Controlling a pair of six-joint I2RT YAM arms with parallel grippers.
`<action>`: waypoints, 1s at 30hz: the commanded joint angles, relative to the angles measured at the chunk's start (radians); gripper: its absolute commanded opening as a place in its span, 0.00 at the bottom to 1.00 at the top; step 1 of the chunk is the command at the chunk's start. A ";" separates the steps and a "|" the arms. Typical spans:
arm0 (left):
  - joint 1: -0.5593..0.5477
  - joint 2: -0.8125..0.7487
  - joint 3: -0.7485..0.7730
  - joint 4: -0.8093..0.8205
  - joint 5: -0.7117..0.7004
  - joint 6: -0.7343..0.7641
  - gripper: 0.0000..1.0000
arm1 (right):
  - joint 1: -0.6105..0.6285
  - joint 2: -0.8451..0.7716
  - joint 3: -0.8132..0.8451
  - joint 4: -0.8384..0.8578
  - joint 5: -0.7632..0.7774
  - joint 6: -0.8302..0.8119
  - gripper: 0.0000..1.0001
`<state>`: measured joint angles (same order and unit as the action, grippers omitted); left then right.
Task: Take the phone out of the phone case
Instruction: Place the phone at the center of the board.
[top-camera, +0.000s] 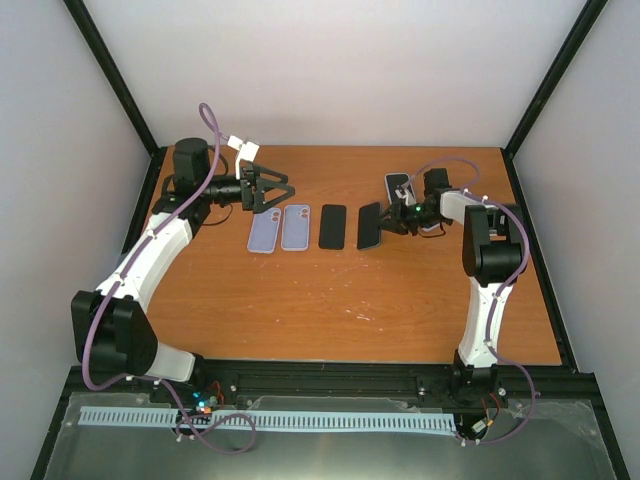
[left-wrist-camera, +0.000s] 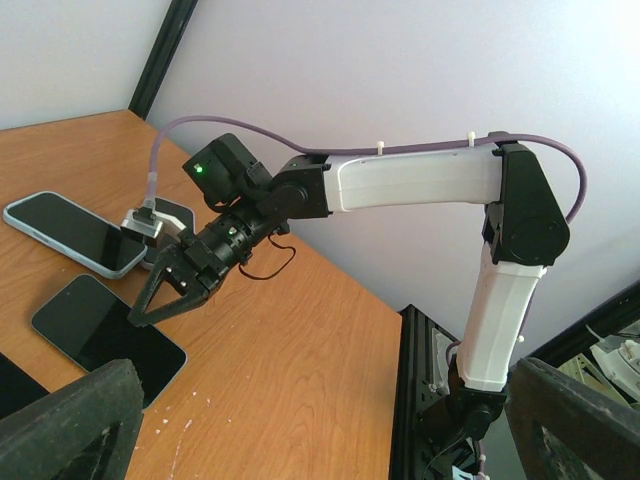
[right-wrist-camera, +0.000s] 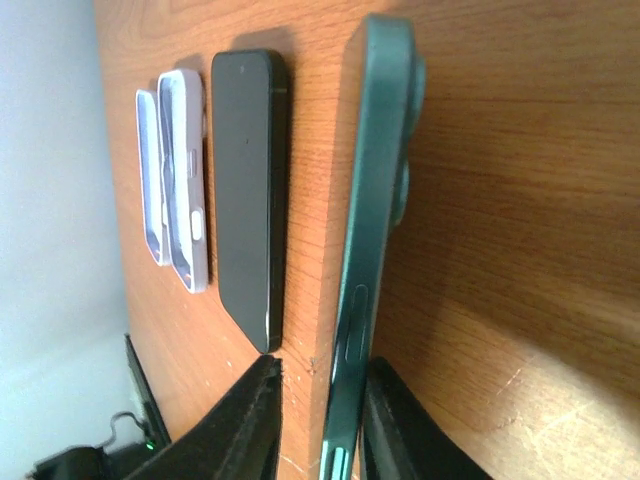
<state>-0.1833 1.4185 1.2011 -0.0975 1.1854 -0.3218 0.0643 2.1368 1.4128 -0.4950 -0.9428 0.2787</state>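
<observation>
A phone in a dark green case (top-camera: 370, 226) stands tilted up on its long edge on the table. In the right wrist view the cased phone (right-wrist-camera: 368, 240) sits between my right gripper's (right-wrist-camera: 318, 392) jaws. The right finger (right-wrist-camera: 405, 435) touches its back and the left finger (right-wrist-camera: 240, 425) stands a little apart from it. My right gripper (top-camera: 389, 222) is open; it also shows in the left wrist view (left-wrist-camera: 160, 295), spread at the phone's (left-wrist-camera: 105, 338) end. My left gripper (top-camera: 270, 195) is open and empty, hovering above the left end of the row, and in its own wrist view (left-wrist-camera: 325, 425) nothing lies between its fingers.
A bare black phone (top-camera: 332, 227) lies just left of the green one. Two lavender cases (top-camera: 263, 233) (top-camera: 295, 227) lie further left. Two more phones (top-camera: 399, 185) (top-camera: 432, 226) lie by the right wrist. Black frame rails edge the table.
</observation>
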 joint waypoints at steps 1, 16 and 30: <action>0.004 0.007 0.005 0.017 0.005 0.017 1.00 | -0.008 0.003 0.024 0.015 -0.019 0.005 0.28; 0.004 0.007 0.009 0.016 0.002 0.009 1.00 | -0.007 -0.072 0.014 -0.053 0.145 -0.053 0.79; 0.005 -0.014 0.000 0.015 -0.003 0.013 1.00 | -0.043 -0.095 0.004 -0.016 0.415 -0.088 0.99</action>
<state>-0.1833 1.4204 1.1995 -0.0975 1.1847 -0.3222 0.0566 2.0651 1.4128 -0.5259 -0.6369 0.2058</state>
